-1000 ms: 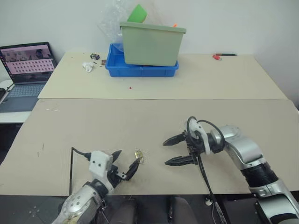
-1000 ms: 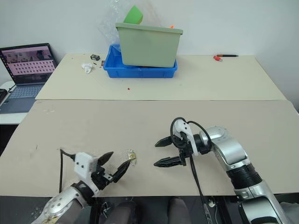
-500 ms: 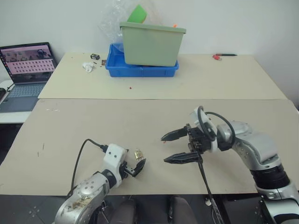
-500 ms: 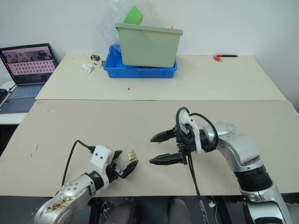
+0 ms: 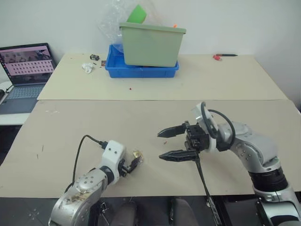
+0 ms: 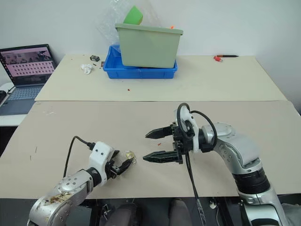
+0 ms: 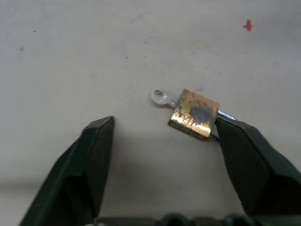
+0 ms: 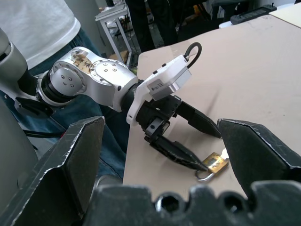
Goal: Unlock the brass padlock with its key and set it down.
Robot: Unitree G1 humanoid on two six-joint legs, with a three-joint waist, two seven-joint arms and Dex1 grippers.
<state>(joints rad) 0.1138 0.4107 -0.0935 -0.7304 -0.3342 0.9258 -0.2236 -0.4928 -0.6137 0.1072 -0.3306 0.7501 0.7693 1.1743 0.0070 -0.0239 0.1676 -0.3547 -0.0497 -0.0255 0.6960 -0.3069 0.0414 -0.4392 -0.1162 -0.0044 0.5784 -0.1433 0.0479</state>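
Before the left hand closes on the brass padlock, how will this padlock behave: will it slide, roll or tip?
The brass padlock lies flat on the smooth tabletop, so it will probably slide rather than roll or tip. One finger of the left hand already touches it, so it may skid or spin as the other closes. Its thin shackle is shut, so it won't swing loosely.

Light was even and diffuse, bright across both head views, with soft, faint shadows on the tan tabletop (image 5: 141, 122). The white wall (image 5: 235, 23) at the upper frame looked mildly washed out. The left wrist picture appeared slightly soft and grainy.
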